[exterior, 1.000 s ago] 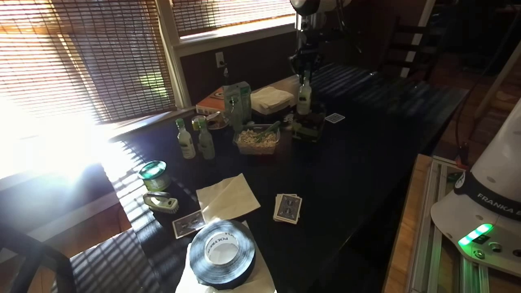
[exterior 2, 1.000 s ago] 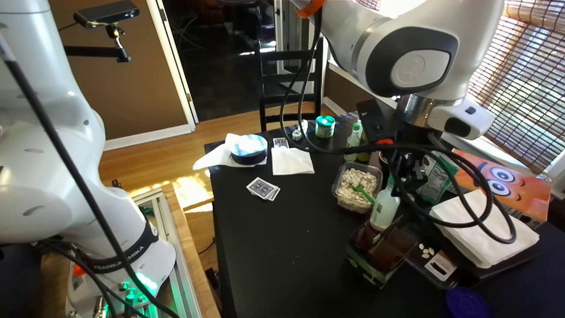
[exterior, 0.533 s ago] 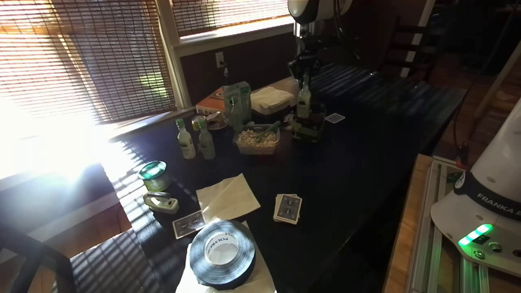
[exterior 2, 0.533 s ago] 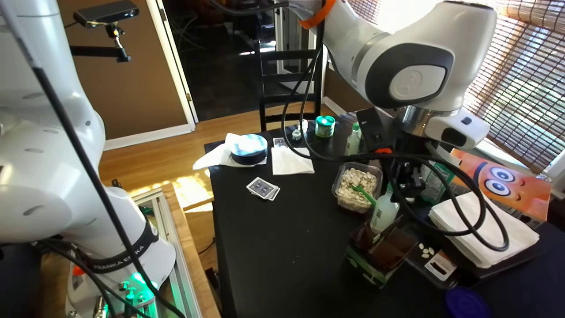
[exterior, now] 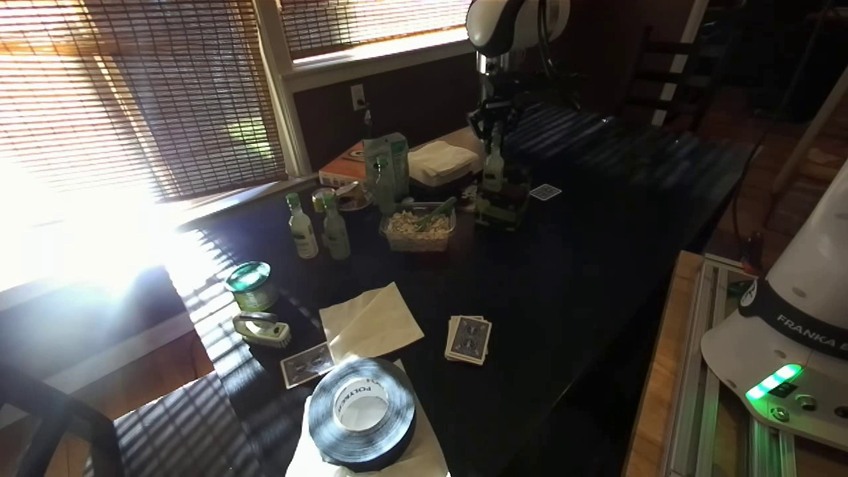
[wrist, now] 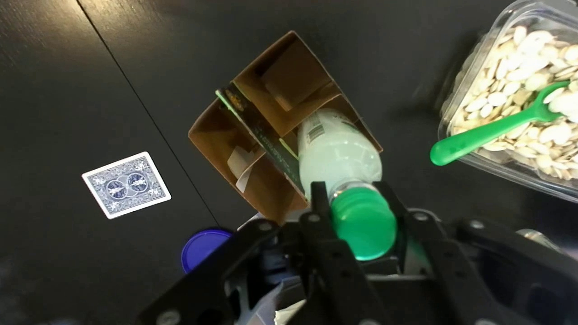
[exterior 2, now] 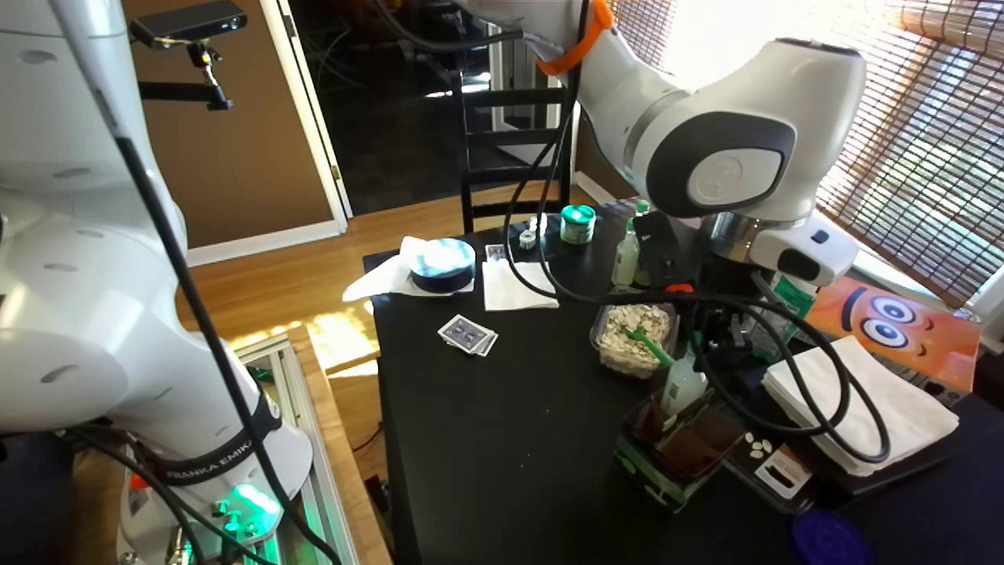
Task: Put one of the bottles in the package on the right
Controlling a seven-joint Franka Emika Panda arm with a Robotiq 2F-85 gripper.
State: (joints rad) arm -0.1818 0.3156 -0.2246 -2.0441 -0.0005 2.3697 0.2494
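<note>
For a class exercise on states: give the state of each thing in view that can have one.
Package: open
Bottle: capped, lower part inside package
Gripper: closed on bottle's neck
Other bottles: upright
Seed tub: uncovered, holding seeds
Green spoon: resting in seeds
Playing cards: backs showing
Blue lid: lying flat
Tape roll: lying flat
Base light: lit green
Blinds: lowered

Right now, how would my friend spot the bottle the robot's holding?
On the black table, find the cardboard carton near the seed tub. A green-capped bottle has its lower part in one compartment. Unlike the other bottles, standing on the table, it is held at its top by the tool.
</note>
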